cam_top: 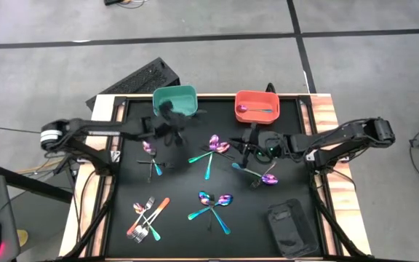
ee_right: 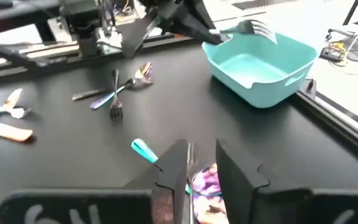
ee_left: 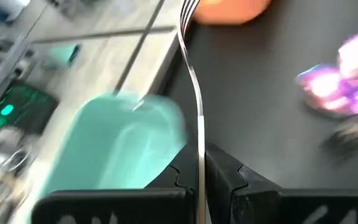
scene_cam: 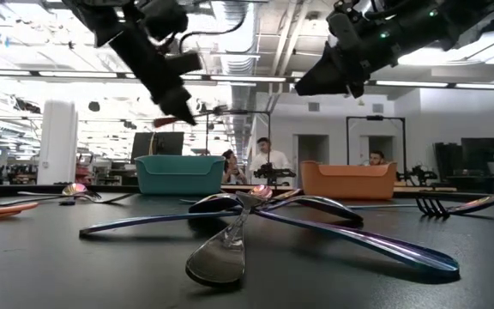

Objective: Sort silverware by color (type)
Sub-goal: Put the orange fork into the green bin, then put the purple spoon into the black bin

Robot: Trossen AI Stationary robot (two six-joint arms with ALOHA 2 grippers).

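Jaws: left gripper (ee_left: 201, 177) clenched on a silver fork (ee_left: 194, 81), held above the teal bin (cam_top: 174, 100); delivery step, next move calls for release over it. Right gripper (ee_right: 201, 165) parted, empty, above spoons (cam_top: 266, 177) near the orange bin (cam_top: 257, 106).

Both arms are dark, near-black jointed links. The left arm (cam_top: 86, 132) carries a white band around its shoulder joint at nine o'clock. The right arm (cam_top: 340, 137) shows small green lights near its wrist. Each tool ends in two blocky black fingers (ee_right: 235, 171).
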